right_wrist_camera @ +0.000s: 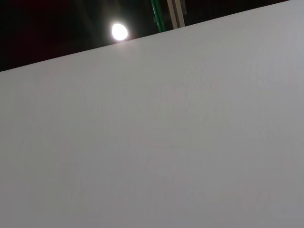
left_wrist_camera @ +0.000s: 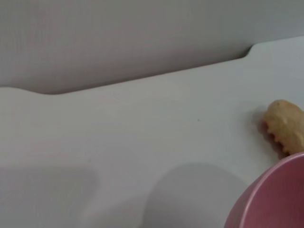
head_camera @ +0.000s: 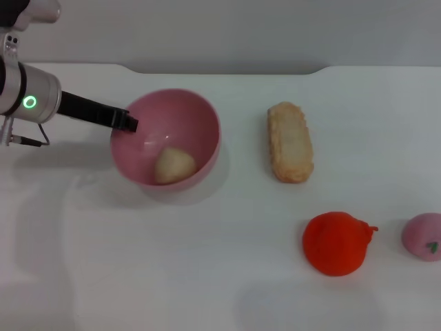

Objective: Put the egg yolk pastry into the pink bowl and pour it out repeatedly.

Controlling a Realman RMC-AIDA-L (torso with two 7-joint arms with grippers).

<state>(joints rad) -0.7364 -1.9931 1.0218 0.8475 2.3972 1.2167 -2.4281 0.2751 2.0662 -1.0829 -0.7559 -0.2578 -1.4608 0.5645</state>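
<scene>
The pink bowl [head_camera: 187, 114] is held up over the left middle of the white table. The egg yolk pastry [head_camera: 172, 166], a pale beige ball, lies inside it against the near wall. My left gripper [head_camera: 128, 123] reaches in from the left, and its dark fingers are closed on the bowl's left rim. The bowl looks tipped slightly towards me. Part of the bowl's rim shows in the left wrist view [left_wrist_camera: 275, 199]. The right gripper is out of view; the right wrist view shows a blank pale surface with a bright lamp in the dark above it.
A long crusty bread [head_camera: 289, 141] lies to the right of the bowl and also shows in the left wrist view [left_wrist_camera: 285, 126]. A red round object [head_camera: 336, 243] and a pink fruit with a green mark [head_camera: 424, 236] sit at the front right.
</scene>
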